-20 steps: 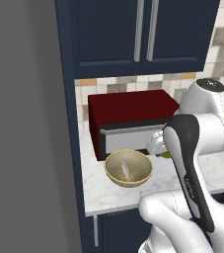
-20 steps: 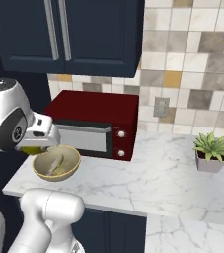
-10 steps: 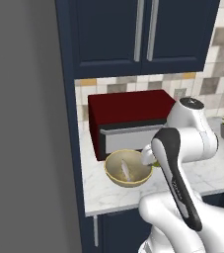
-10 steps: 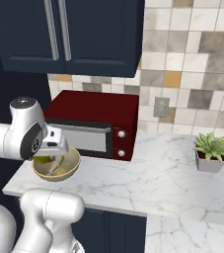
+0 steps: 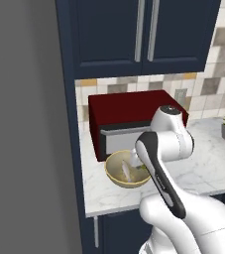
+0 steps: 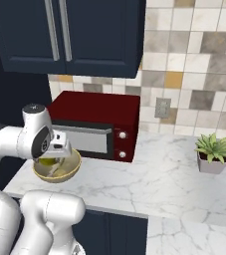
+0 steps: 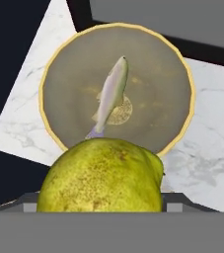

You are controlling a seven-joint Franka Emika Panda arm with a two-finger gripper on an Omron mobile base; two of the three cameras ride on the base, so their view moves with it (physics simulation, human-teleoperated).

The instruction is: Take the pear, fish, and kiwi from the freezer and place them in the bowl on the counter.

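Above the bowl (image 7: 116,91) hangs the gripper (image 6: 54,155), and its jaws are clamped on the pear (image 7: 101,176), which sits between them, right at the tips. On the left side of the counter (image 5: 210,166) the bowl stands just in front of the dark red microwave (image 5: 121,113). Inside the bowl lies the fish (image 7: 111,95), across its speckled bottom, beyond the held pear and apart from it. Far to the right, a small potted plant (image 6: 213,152) stands near the tiled wall.
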